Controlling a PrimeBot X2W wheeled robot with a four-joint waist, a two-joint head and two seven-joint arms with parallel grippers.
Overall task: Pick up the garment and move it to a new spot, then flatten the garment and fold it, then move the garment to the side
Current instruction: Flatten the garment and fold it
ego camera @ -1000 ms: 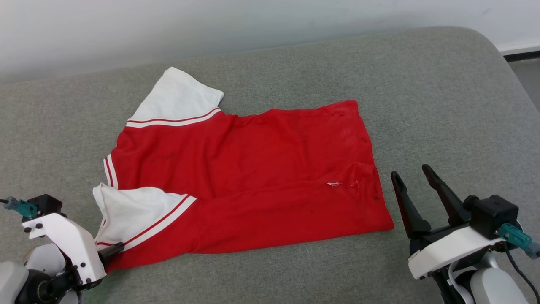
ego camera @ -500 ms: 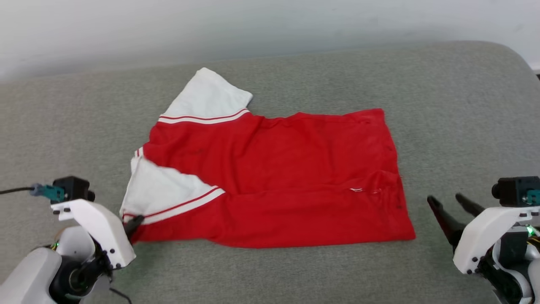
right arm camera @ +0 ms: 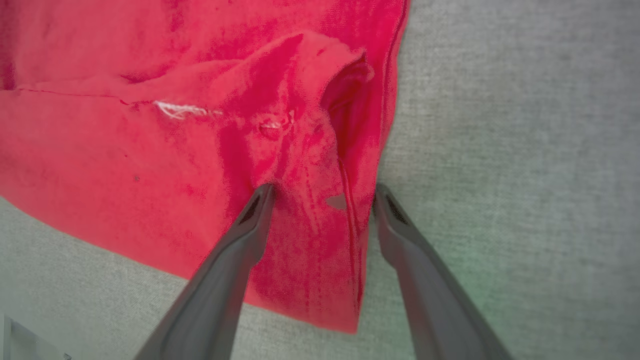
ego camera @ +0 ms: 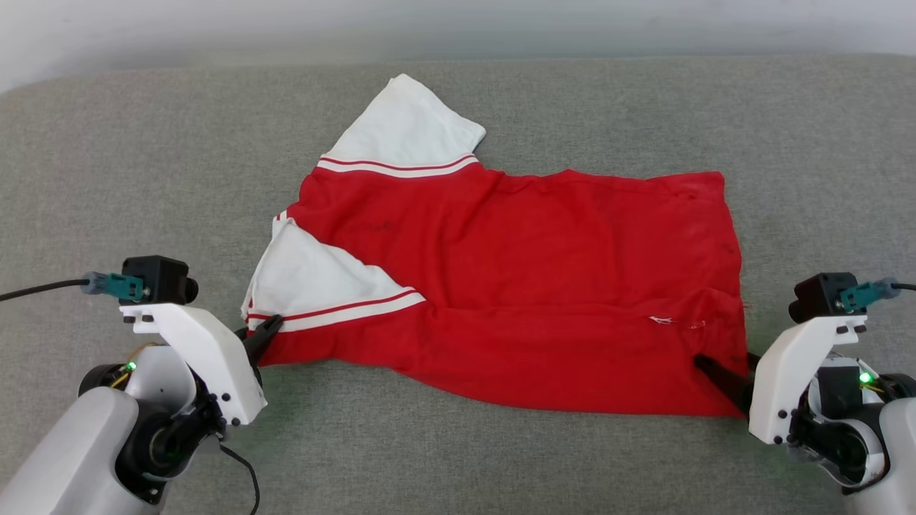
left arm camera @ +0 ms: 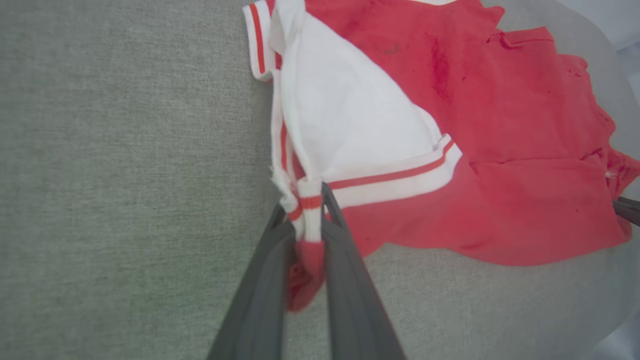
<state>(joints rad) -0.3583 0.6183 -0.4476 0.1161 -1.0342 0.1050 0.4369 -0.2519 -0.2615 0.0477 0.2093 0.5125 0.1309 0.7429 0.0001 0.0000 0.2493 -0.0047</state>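
The garment (ego camera: 515,272) lies spread on a grey cushion, red back up, one white sleeve (ego camera: 408,132) pointing to the far side. Its near white sleeve (ego camera: 315,279) is folded over the red body. My left gripper (ego camera: 263,335) is shut on the striped trim at the near-left corner. In the left wrist view the left gripper (left arm camera: 306,200) pinches that trim, with red cloth (left arm camera: 500,150) bunched between the fingers. My right gripper (ego camera: 723,372) stands open at the near-right corner. In the right wrist view the right gripper (right arm camera: 322,192) straddles the wrinkled hem (right arm camera: 300,150).
The grey cushion (ego camera: 143,179) stretches wide on both sides of the shirt and in front of it. A pale wall (ego camera: 215,28) runs behind its far edge. A dark fingertip of the other arm (left arm camera: 627,210) shows at the right edge of the left wrist view.
The camera has shifted. My left gripper has shut on the near sleeve's trim and drawn that corner in. My right gripper has moved in to the hem's near-right corner, still open.
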